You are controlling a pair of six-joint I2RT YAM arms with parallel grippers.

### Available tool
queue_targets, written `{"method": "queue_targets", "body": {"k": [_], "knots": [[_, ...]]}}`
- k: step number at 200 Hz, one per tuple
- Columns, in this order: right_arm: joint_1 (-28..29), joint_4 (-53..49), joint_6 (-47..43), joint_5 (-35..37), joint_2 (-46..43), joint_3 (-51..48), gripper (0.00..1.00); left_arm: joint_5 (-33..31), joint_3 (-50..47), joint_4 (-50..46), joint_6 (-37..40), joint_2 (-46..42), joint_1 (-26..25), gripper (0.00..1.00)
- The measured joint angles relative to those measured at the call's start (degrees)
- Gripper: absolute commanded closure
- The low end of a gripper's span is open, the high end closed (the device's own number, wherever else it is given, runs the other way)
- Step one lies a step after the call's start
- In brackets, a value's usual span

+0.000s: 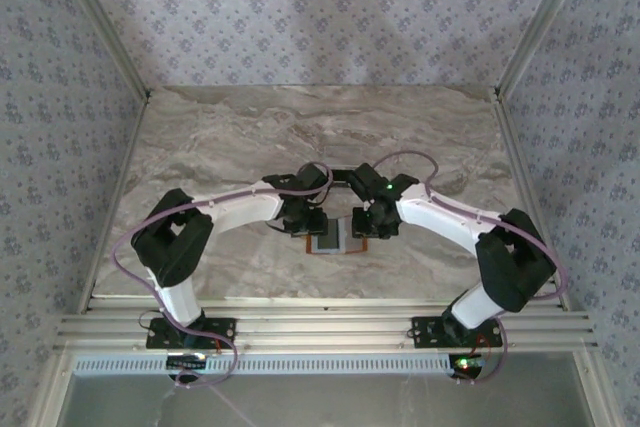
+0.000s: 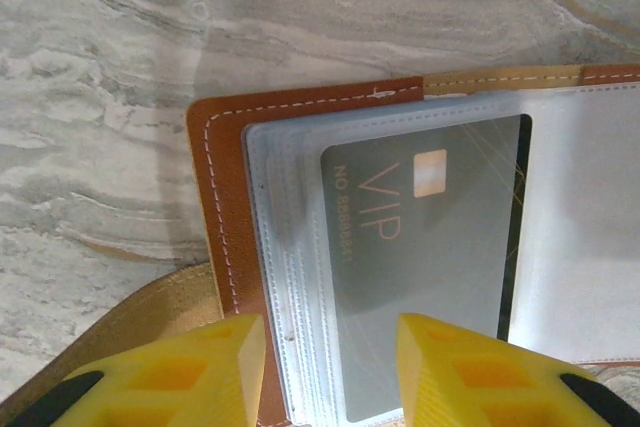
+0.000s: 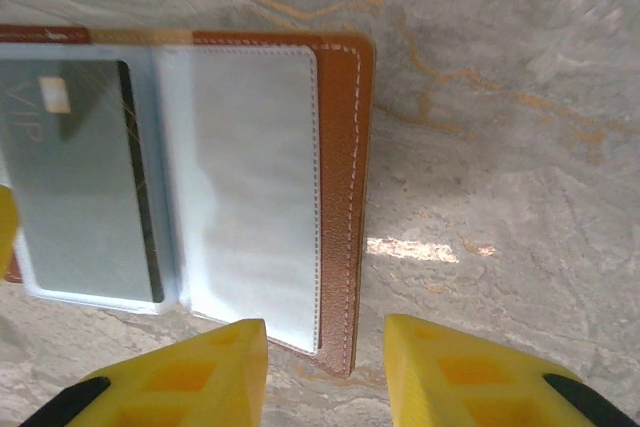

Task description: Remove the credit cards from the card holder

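Left wrist view puts you at the very start of extraction. The card holder (image 2: 225, 197) lies open on the marble table (image 2: 100, 67). The dark card (image 2: 420, 267) sits in its clear sleeve (image 2: 285, 247), with its bare edge showing at 3 o'clock. It is not out yet.

Your next move likely calls for pinning the leather while a fingertip catches a card edge; I cannot tell which way the sleeve opens.

The left gripper (image 2: 325, 342) has its fingers (image 2: 200, 367) moderately apart at 6 o'clock, over leather and sleeve, clamping nothing. The right gripper (image 3: 325, 342) is likewise parted and empty, straddling the holder's 3 o'clock border.
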Motion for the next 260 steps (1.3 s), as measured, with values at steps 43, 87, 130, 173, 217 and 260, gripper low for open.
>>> {"method": "queue_targets", "body": {"k": [43,87,130,173,217,260], "knots": [[-0.1,0.6,0.0,-1.2,-0.3,2.3,0.65,0.0,0.0,0.2,-1.0,0.6,-0.4,0.61],[-1.9,7.9,0.5,-9.2,2.0,2.0,0.69,-0.4,-0.1,0.5,-1.0,1.8,-0.4,0.64],[-2.7,13.9,1.5,-14.2,7.3,0.3,0.73,-1.3,-0.7,1.2,-1.0,1.8,-0.4,0.69],[-2.9,17.1,1.5,-16.7,9.9,-0.2,0.74,-1.3,-0.8,1.3,-1.0,1.8,-0.4,0.69],[-3.1,18.9,1.5,-17.6,11.6,-0.7,0.77,-1.3,-0.8,1.3,-0.9,1.8,-0.4,0.69],[-3.1,20.3,1.5,-18.1,12.4,-1.7,0.77,-1.3,-0.8,1.3,-0.8,1.8,-0.4,0.69]]}}
